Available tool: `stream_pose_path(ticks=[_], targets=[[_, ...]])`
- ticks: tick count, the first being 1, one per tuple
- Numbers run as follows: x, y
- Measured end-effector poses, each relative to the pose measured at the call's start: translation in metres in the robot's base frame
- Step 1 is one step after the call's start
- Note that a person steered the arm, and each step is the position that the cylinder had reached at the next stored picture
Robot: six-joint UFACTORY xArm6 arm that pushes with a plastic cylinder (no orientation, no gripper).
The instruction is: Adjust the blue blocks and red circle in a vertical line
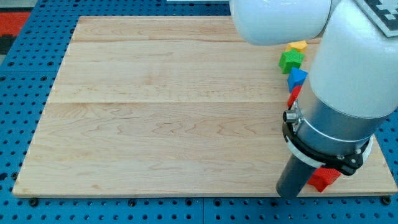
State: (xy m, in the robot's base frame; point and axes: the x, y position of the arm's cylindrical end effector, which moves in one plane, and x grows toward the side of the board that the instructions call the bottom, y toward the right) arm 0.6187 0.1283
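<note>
The wooden counter (161,106) is seen with its blocks gathered along the 3 o'clock edge. A yellow block (298,45) lies at about 2 o'clock, with a green star-like block (290,60) touching it just below. A blue block (296,77) sits directly beneath the green one, and a red block (293,96), shape unclear, is partly hidden by the arm just under it. Another red block (324,178) is found at 5 o'clock beside the dark rod. My tip is in view; no jaws are fitted, so their state cannot be told.
</note>
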Motion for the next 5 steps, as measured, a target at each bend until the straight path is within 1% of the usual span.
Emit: stream_pose_path(ticks=[3, 4, 5], targets=[[0.000, 0.024], [-0.021, 0.004], [-0.092, -0.032]])
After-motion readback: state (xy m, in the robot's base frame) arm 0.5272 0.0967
